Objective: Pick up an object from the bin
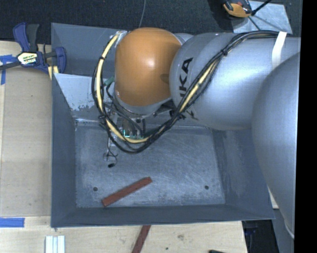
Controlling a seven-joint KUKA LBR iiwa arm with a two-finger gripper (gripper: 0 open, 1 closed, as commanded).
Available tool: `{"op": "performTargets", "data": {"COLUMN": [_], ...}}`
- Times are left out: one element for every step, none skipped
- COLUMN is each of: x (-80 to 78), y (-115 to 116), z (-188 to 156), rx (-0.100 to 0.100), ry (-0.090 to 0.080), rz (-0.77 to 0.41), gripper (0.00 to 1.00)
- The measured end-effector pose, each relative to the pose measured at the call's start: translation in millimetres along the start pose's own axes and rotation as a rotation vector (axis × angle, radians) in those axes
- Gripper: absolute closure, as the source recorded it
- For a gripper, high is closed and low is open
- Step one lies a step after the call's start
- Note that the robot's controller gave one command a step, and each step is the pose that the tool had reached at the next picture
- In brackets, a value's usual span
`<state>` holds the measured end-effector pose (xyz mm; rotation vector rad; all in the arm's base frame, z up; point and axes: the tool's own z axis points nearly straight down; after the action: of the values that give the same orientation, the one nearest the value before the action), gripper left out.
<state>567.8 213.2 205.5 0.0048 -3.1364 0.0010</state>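
My gripper [111, 159] short of the reddish-brown stick [126, 192]
It lies toward the bin's [64, 161] near wall from me, long axis slanting; whether my gripper is spread, I cannot tell.

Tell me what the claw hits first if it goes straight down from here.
Most likely the bare bin floor, toward the back. The red-brown stick lies nearer the front, seemingly off that line, though depth is hard to judge.
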Motion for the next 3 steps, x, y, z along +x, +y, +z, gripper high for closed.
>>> {"op": "performTargets", "data": {"x": [-1.9, 3.0, 35.7], "y": [-1, -13, -70], "z": [-5, 27, 45], "rx": [-0.002, -0.003, -0.001], "ry": [-0.008, -0.014, -0.007], "rz": [0.003, -0.069, -0.243], "gripper": [0.00, 0.00, 0.00]}}
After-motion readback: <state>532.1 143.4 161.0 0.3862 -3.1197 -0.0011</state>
